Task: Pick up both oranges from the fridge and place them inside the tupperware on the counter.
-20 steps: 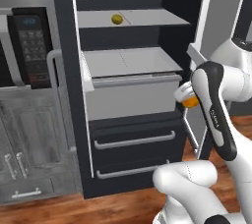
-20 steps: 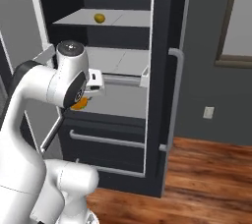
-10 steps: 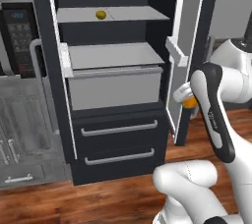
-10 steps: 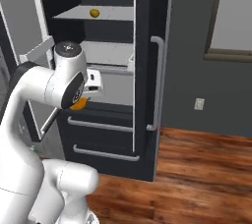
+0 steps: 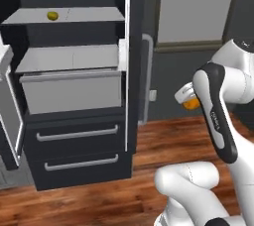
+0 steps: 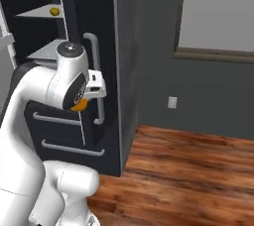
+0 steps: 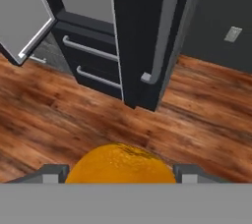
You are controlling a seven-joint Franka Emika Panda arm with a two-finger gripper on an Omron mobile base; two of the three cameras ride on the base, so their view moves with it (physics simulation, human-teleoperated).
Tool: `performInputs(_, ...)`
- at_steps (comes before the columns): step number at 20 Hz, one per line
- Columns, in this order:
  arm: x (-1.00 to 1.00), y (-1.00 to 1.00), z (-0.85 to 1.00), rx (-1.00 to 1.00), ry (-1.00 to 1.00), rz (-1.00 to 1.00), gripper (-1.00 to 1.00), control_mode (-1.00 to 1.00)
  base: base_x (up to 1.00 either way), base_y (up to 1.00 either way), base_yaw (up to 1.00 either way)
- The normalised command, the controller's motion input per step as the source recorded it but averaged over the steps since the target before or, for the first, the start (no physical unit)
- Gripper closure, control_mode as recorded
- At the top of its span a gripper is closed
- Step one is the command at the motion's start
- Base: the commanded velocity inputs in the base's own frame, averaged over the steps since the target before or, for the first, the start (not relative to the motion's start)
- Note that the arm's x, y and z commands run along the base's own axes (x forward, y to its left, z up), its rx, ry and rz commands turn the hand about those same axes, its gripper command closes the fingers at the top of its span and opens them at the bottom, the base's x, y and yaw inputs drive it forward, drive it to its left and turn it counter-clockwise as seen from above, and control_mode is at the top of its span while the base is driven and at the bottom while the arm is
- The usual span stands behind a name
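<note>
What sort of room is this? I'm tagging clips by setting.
Most likely a home kitchen: an open black fridge with grey shelves and handled drawers, a fruit on its top shelf, and a wooden floor. The gripper holds an orange.

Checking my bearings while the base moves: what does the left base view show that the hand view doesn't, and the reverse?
Left base view alone: the yellow fruit on the fridge's upper shelf and the grey drawer bin. Hand view alone: the bright orange close up between the hand's finger tips, filling the gap. Shared: the black fridge, its two handled lower drawers, the wood floor, and that bright orange, a sliver beside the arm in the left base view.
</note>
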Motion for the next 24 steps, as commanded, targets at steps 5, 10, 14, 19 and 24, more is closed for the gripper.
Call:
performInputs(5,0.0,0.0,0.0,0.0,0.0,0.0,1.0,1.0,-0.5,-0.81,0.01)
performInputs(10,0.0,0.0,0.0,0.0,0.0,0.0,1.0,1.0,-0.84,-0.34,-0.19)
performInputs(14,0.0,0.0,0.0,0.0,0.0,0.0,1.0,1.0,-0.7,0.0,-0.38)
performInputs(19,0.0,0.0,0.0,0.0,0.0,0.0,1.0,1.0,-0.62,0.0,-0.46)
performInputs(24,0.0,0.0,0.0,0.0,0.0,0.0,1.0,1.0,-0.62,0.0,-0.52)
